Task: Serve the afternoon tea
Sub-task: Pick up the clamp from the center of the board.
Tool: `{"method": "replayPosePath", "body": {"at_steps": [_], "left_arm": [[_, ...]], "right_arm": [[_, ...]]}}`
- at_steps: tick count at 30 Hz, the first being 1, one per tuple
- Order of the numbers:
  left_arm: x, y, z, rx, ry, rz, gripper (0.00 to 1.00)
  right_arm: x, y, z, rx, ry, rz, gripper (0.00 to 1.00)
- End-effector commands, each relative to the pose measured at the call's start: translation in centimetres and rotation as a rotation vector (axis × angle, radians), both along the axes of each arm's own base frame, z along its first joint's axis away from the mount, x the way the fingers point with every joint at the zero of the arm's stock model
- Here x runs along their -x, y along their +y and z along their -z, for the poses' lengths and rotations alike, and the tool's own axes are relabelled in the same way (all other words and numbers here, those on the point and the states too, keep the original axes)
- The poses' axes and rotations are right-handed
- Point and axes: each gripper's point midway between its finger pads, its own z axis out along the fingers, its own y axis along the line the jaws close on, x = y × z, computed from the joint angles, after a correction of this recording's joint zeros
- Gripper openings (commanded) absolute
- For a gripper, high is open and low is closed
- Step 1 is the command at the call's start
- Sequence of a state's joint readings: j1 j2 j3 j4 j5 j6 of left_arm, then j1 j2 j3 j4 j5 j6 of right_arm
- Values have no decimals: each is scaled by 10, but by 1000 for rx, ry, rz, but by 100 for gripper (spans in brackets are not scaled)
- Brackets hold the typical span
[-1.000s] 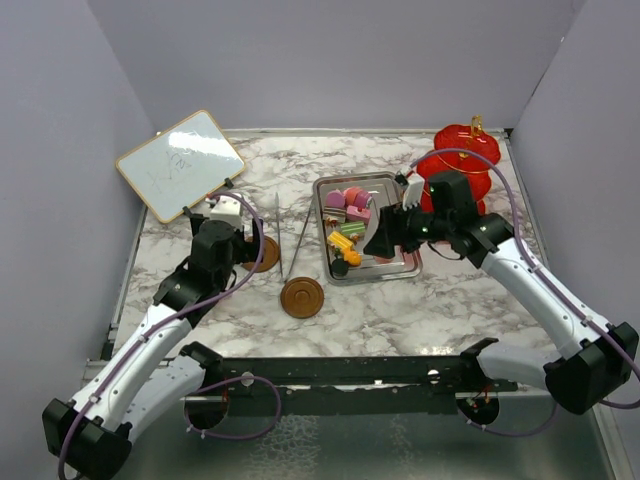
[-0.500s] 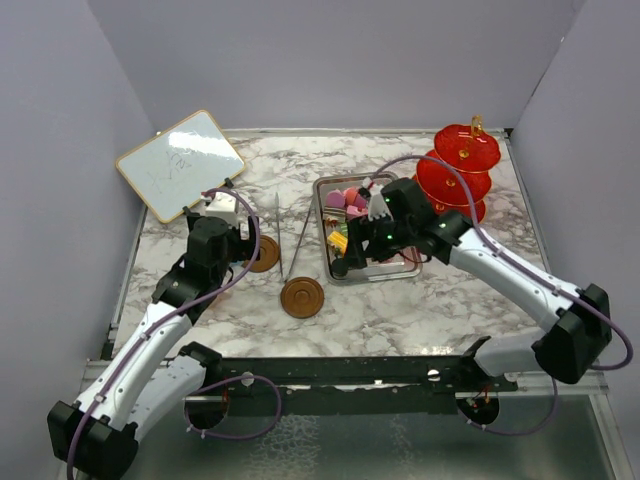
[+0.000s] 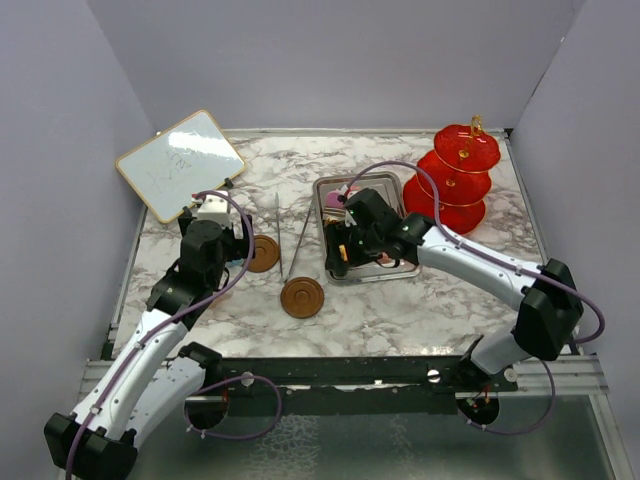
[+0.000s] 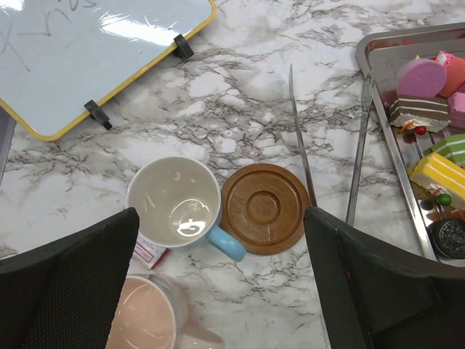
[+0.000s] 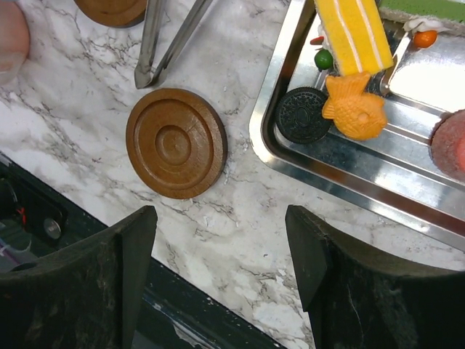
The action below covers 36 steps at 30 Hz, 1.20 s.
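The red three-tier stand is at the back right. Small cakes lie in the steel tray: a pink round, a chocolate slice, a yellow slice, an orange fish and a black cookie. My left gripper hangs open and empty over the blue cup, the pink cup and one brown saucer. My right gripper is open and empty above the marble, between the second saucer and the tray's front left corner.
Metal tongs lie between the far saucer and the tray. A wood-framed whiteboard leans at the back left. A small red-and-white packet sits beside the blue cup. The table's dark front rail is well in front of my right gripper.
My right arm has swung left from beside the red stand, across the tray, to its front left corner. The left arm has barely shifted.
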State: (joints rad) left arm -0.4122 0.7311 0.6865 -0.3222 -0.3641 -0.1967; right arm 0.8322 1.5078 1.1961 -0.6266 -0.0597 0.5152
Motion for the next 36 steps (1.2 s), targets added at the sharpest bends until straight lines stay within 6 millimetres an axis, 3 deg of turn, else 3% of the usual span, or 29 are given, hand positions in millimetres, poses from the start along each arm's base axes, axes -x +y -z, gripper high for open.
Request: {"method": "replayPosePath", "body": {"at_steps": [1,8,17,26,36], "left_arm": [[-4,6,-11,12,-37,-39,99],[-6,6,-8,9,-27,-40,99],[-6,21,-14,36,-59,-102,99],[-5,30,-18,26,-83,-148,99],[-7,31,-17,23,-86,-151,99]], "right_arm": [[-13,9,-1,3,-24,20,72],[-23,18,7,29,-24,8,72],[-29,50,11,-23,10,29,71],[-61,99,15,-84,4,134,64],[-91,112,45,-5,-26,207,59]]}}
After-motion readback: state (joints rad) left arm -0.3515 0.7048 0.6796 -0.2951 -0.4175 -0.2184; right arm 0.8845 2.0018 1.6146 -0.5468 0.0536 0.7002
